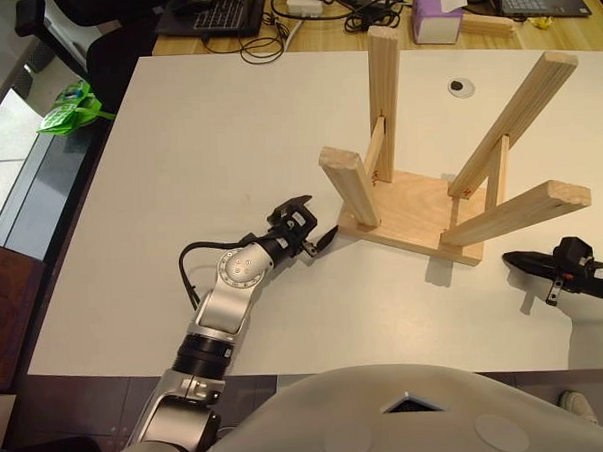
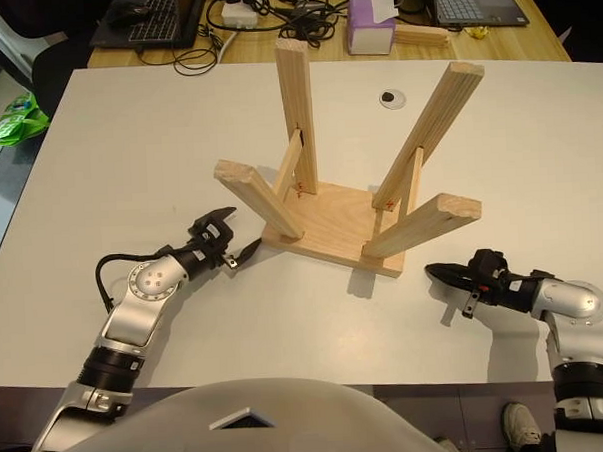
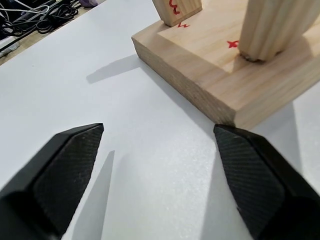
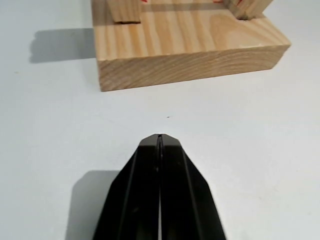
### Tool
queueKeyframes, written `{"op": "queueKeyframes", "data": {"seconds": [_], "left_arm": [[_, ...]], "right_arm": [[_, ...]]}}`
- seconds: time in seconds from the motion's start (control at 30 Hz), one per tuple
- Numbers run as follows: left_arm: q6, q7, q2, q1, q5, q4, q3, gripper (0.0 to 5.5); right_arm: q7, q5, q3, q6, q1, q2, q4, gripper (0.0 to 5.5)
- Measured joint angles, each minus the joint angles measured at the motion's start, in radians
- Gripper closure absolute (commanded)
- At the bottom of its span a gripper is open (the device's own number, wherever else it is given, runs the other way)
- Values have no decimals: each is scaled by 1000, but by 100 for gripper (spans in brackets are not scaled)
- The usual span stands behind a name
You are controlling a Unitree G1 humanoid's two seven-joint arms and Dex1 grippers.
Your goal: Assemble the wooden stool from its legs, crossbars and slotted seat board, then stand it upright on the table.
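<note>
Head view: the stool (image 1: 383,82) is seen upturned, its seat board (image 1: 416,209) flat on the table (image 1: 228,139). Left wrist view: the left gripper (image 3: 159,131) is spread wide, empty, beside the board's corner. Right wrist view: the right gripper (image 4: 159,142) is closed on nothing, near the board.

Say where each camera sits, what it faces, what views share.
Left eye: on the head, down onto the table and upturned stool; both arms show.
Right eye: beside it, same scene, both arms.
Left wrist: behind the open left tool, facing a corner of the seat board.
Right wrist: behind the shut right tool, facing the board's edge.
Shared: the seat board.
</note>
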Motion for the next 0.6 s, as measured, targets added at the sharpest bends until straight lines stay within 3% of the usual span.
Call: {"op": "queueKeyframes", "data": {"seconds": [0.17,0.33,0.6], "left_arm": [[132,7,-51,46,-45,-82,-11,269],[231,65,-122,35,-58,-94,-9,345],[268,42,-83,52,-66,-143,-5,474]], "right_arm": [[-27,-38,1,-22,-102,-2,124,550],[-28,-39,20,-12,-109,26,97,550],[5,-4,21,46,-66,35,9,550]]}}
